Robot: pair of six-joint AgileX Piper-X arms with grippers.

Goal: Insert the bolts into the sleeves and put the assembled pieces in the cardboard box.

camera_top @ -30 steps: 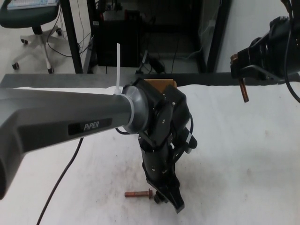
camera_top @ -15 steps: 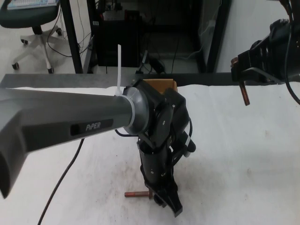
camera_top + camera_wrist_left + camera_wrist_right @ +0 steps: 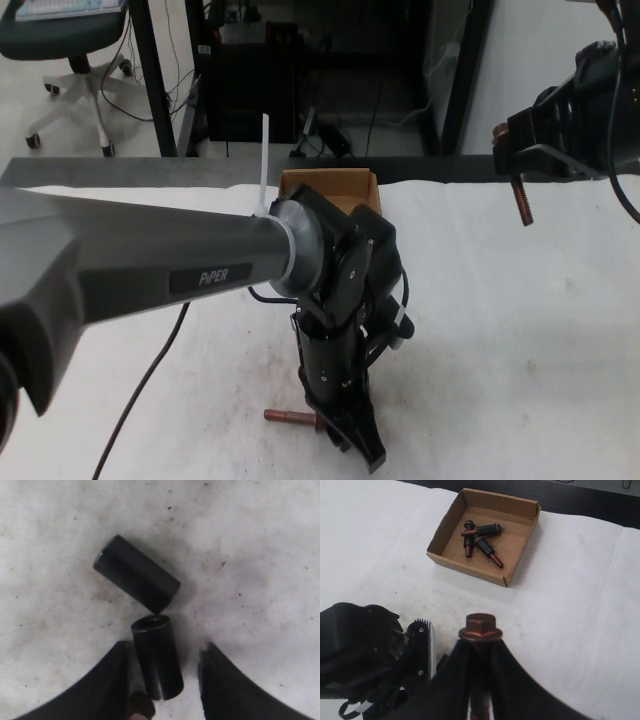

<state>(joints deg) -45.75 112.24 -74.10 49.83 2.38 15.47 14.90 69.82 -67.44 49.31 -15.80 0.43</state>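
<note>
Left gripper [image 3: 165, 650], fingers [image 3: 110, 685] spread, straddles a lying sleeve [image 3: 156, 662]; right gripper [image 3: 480, 652], raised, pinches a hanging bolt [image 3: 480, 628].

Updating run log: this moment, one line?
left gripper open around sleeve | right gripper holds bolt aloft | cardboard box: three assembled pieces

— Where are the bolts?
— A copper bolt [image 3: 290, 416] lies flat at six o'clock. A hanging bolt [image 3: 521, 200] points down at two.
— And the sleeves, the box?
— Two black sleeves [image 3: 136, 573] lie on their sides, almost touching. The cardboard box [image 3: 340, 184] at twelve holds three assembled pieces [image 3: 488, 529].

Left pincer [image 3: 165, 652] agape, right pincer [image 3: 480, 661] clenched.
</note>
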